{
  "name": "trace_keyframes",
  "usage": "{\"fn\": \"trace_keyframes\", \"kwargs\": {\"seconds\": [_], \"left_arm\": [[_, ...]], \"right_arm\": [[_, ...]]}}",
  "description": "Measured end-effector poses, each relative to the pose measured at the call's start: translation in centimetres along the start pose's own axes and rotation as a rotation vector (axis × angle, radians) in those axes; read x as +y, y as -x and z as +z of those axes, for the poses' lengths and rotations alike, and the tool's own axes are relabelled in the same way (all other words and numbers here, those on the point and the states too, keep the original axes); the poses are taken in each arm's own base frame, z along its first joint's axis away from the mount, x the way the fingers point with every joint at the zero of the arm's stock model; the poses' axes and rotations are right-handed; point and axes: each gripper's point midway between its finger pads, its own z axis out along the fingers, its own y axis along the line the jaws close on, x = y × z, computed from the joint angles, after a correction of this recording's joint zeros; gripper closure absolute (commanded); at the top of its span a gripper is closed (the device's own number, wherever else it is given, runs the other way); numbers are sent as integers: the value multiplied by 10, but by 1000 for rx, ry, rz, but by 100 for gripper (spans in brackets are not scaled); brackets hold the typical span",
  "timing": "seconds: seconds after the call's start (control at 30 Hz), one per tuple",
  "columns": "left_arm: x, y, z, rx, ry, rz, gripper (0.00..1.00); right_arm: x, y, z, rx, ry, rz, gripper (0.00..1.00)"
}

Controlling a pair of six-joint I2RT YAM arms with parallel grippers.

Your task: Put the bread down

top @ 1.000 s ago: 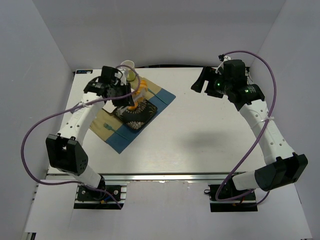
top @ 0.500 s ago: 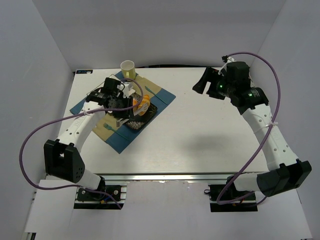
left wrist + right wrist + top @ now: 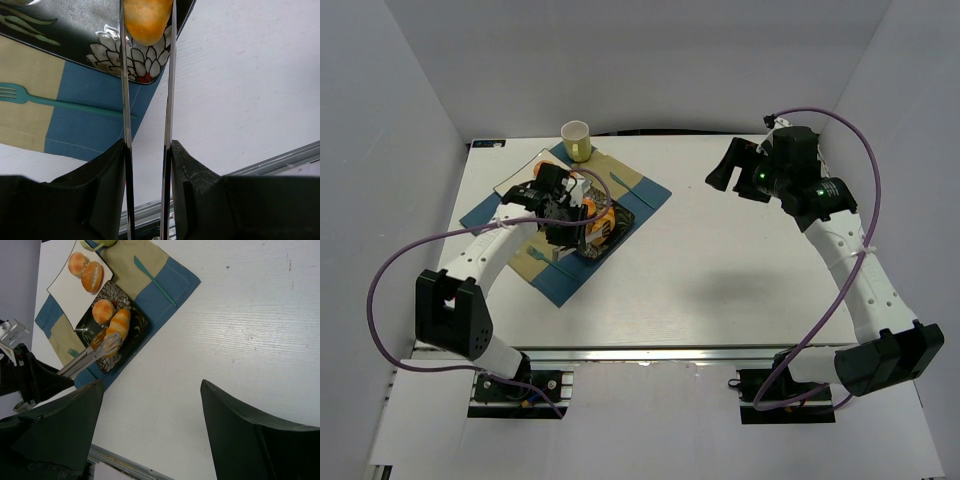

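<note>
My left gripper (image 3: 560, 212) (image 3: 147, 145) is shut on metal tongs (image 3: 124, 90). The tong tips clasp a long orange bread roll (image 3: 147, 20) (image 3: 119, 322) low over the dark floral plate (image 3: 132, 62) (image 3: 610, 238); I cannot tell whether it touches. A round roll (image 3: 103, 311) lies on that plate beside it. Two more rolls (image 3: 85, 270) sit on the white plate (image 3: 70, 295) behind. My right gripper (image 3: 725, 165) (image 3: 151, 385) is open and empty, high over the bare table at the back right.
The plates rest on a blue and tan placemat (image 3: 640, 195) with a teal fork (image 3: 60, 102) and a teal knife (image 3: 154, 274). A cup (image 3: 576, 140) stands at the mat's far corner. The metal front rail (image 3: 650, 352) edges the table.
My left gripper has carried the tongs and roll from near the cup toward me and down onto the dark plate. The right arm has barely shifted.
</note>
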Motion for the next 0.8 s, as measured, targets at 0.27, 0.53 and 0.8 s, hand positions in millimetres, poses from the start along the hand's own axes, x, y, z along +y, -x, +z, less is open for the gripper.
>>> {"fn": "trace_keyframes", "kwargs": {"seconds": [0.27, 0.53, 0.8], "left_arm": [[3, -4, 0, 16, 25, 19, 32], [2, -3, -3, 20, 29, 21, 31], [5, 2, -18, 0, 70, -1, 35]], "right_arm": [[0, 0, 0, -1, 1, 0, 15], [0, 0, 0, -1, 3, 0, 16], [1, 1, 0, -2, 4, 0, 15]]}}
